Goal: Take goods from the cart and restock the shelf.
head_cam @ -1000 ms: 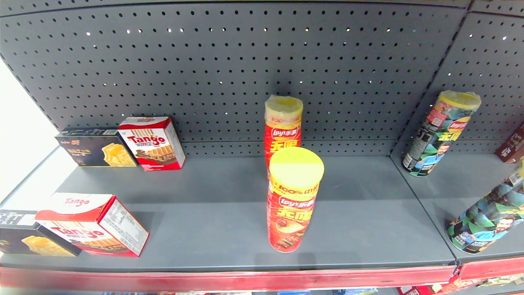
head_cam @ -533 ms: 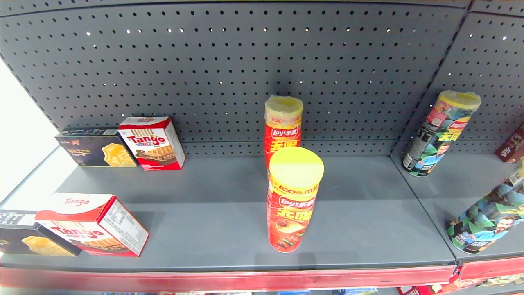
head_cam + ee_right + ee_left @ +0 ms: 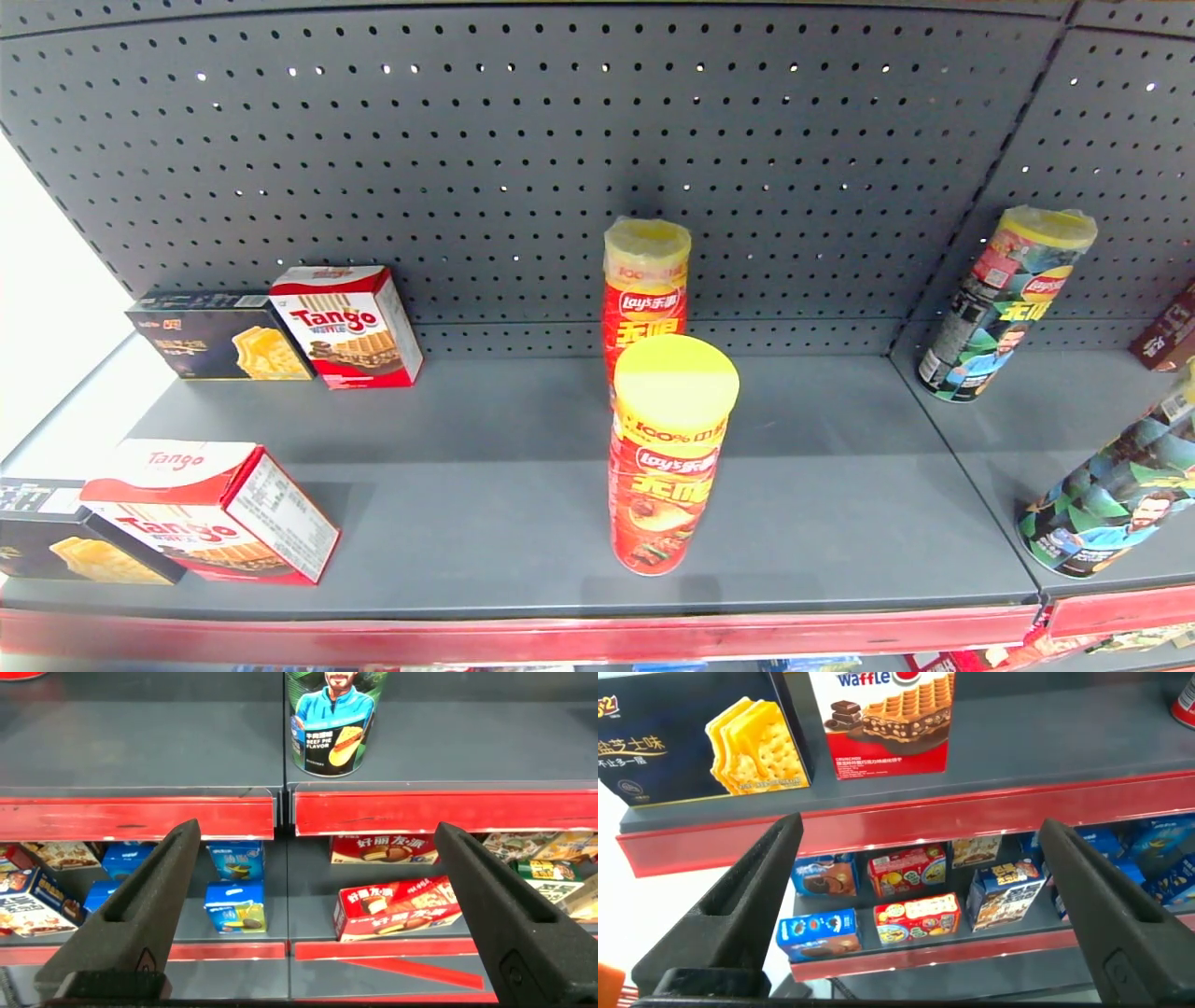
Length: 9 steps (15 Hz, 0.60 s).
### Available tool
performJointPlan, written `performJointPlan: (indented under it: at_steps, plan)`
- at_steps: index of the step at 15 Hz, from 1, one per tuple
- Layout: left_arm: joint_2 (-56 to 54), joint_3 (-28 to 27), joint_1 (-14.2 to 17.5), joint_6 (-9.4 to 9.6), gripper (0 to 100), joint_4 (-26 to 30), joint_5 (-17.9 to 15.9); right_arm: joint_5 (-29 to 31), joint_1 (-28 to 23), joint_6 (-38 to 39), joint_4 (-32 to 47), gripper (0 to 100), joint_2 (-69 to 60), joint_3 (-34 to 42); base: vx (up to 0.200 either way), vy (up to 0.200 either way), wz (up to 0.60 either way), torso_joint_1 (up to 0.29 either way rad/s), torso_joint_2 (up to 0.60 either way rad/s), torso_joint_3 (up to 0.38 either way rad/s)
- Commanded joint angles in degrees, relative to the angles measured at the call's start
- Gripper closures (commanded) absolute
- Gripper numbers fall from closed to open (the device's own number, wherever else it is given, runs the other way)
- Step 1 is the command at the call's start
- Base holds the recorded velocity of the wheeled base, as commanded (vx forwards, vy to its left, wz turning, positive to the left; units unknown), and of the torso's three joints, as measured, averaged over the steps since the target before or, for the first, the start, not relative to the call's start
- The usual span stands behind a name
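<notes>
Head view. Grey shelf [image 3: 467,485] with pegboard back [image 3: 467,168] and red front rail [image 3: 523,639].
- Front red can [image 3: 667,467] stands upright in the middle of the shelf, nearer the front edge. Rear red can [image 3: 646,280] stands upright right behind it, close to the pegboard.
- Back left: rear black box [image 3: 219,338] and rear wafer box [image 3: 347,327] stand side by side, touching.
- Front left: front wafer box [image 3: 210,513] stands with front black box [image 3: 65,546] just beside it, near the rail.
- Right bay: rear green can [image 3: 1004,308] stands at the back. Front green can [image 3: 1111,504] stands near the front edge.

Left wrist view. Left gripper [image 3: 920,831] has its fingers spread wide with nothing between them. It is held in front of the rail, below the front black box and front wafer box. Small boxes [image 3: 915,919] sit on the lower shelf beyond.

Right wrist view. Right gripper [image 3: 318,833] is likewise spread and unloaded. It faces the rail, and the front green can stands just behind that rail. Lower-shelf packs [image 3: 402,905] lie beneath.
</notes>
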State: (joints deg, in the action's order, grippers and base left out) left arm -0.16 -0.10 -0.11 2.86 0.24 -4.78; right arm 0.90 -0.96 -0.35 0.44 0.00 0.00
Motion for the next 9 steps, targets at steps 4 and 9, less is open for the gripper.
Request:
performJointPlan:
  at_steps: [4,9]
  plan:
    - [0.16,0.1,0.11,-0.05,0,0.02,0.03,1.12,-0.09,0.44,-0.26,0,0.0,0.0,0.0,0.0,0.0,0.0,0.0,0.0]
    - [0.16,0.1,0.11,-0.05,0,0.02,0.03,1.03,-0.09,0.35,-0.35,0,0.0,0.0,0.0,0.0,0.0,0.0,0.0,0.0]
